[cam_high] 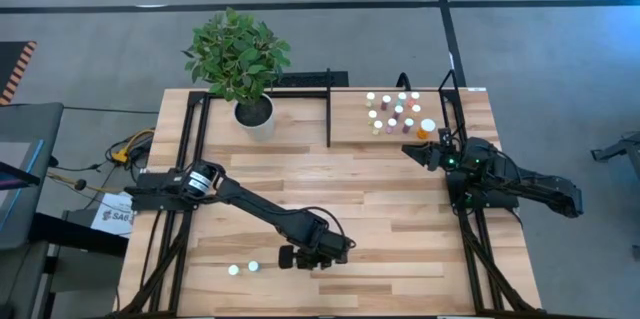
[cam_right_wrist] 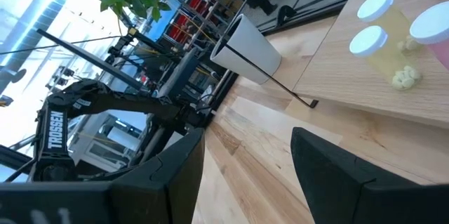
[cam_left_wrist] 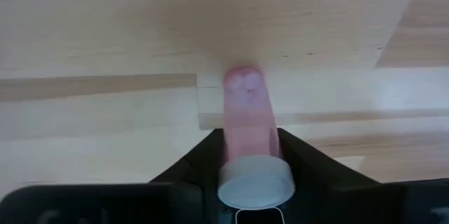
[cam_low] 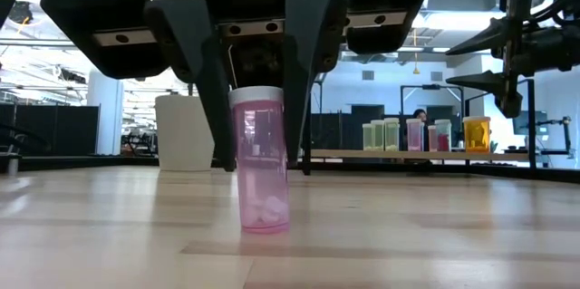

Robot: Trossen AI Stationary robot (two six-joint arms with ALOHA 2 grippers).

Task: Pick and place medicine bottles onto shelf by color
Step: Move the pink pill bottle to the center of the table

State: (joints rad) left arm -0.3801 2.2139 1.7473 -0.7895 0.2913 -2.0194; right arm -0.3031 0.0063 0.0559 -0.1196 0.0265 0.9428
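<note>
A pink bottle (cam_low: 264,162) with a white cap stands on its base on the plank table near the front edge, between the fingers of my left gripper (cam_high: 300,257). The gripper hides it in the high view; it also shows in the left wrist view (cam_left_wrist: 245,112). Two more white-capped bottles (cam_high: 243,268) stand on the table just left of that gripper. Several bottles (cam_high: 395,111), one larger and orange (cam_high: 428,129), stand on the light-wood shelf (cam_high: 350,124) at the far right. My right gripper (cam_high: 412,151) is open and empty beside the shelf's near edge. My left gripper pinches the pink bottle's upper body, just below the cap (cam_left_wrist: 247,147), between its two fingers (cam_low: 216,99). The fingers come from above, pointing down, one on each side. The bottle is upright with its base (cam_low: 265,226) on the table.
A white plant pot (cam_high: 255,114) with a leafy plant stands at the far left of the shelf frame. A black bar (cam_high: 329,114) stands at the shelf's left end. Black frame rails (cam_high: 465,239) run along both table sides. Bare planks lie between the two grippers.
</note>
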